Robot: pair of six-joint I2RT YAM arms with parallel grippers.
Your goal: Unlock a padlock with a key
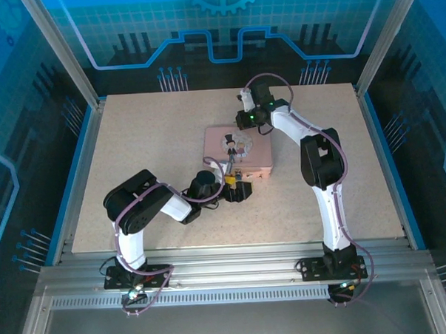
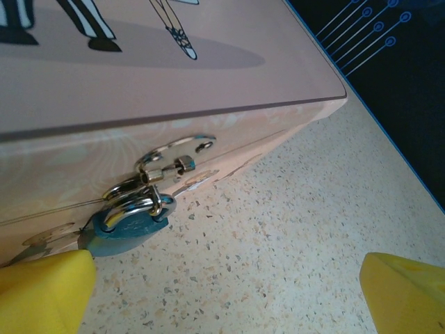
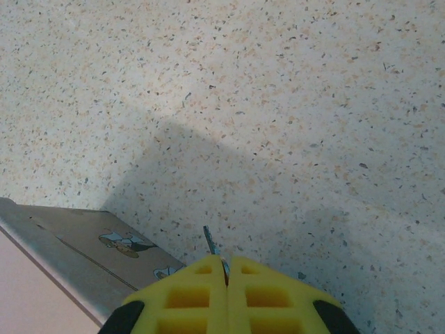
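Nearest to us in the top view, the left hand (image 1: 235, 183) sits low at the front side of the pink rectangular box with a cartoon couple on its lid (image 1: 251, 163), which lies near the middle of the speckled beige table (image 1: 133, 141). Through the left wrist camera we see that hand (image 2: 222, 296) spread wide, its yellow fingertips (image 2: 42, 292) far apart at the two lower corners and closing on nothing, with bare table between them. Just ahead of the left-side fingertip hangs the small teal-blue padlock (image 2: 128, 226). Its silvery shackle is threaded through the metal clasp (image 2: 174, 156) on the box's front wall, and its body dangles down close to the table. We cannot tell whether the shackle is latched. Beyond the box, at its far right corner, we find the right hand (image 1: 245, 122), with its arm arching over from the right side of the table. From the right wrist camera we see this hand (image 3: 226, 268) with its yellow fingers pressed together, pinching the thin dark-silvery metal key (image 3: 208, 239). Only a short sliver of the key pokes out from the seam between them. It points over the table just beside a corner of the box (image 3: 62, 243), well apart from the padlock on the opposite side.
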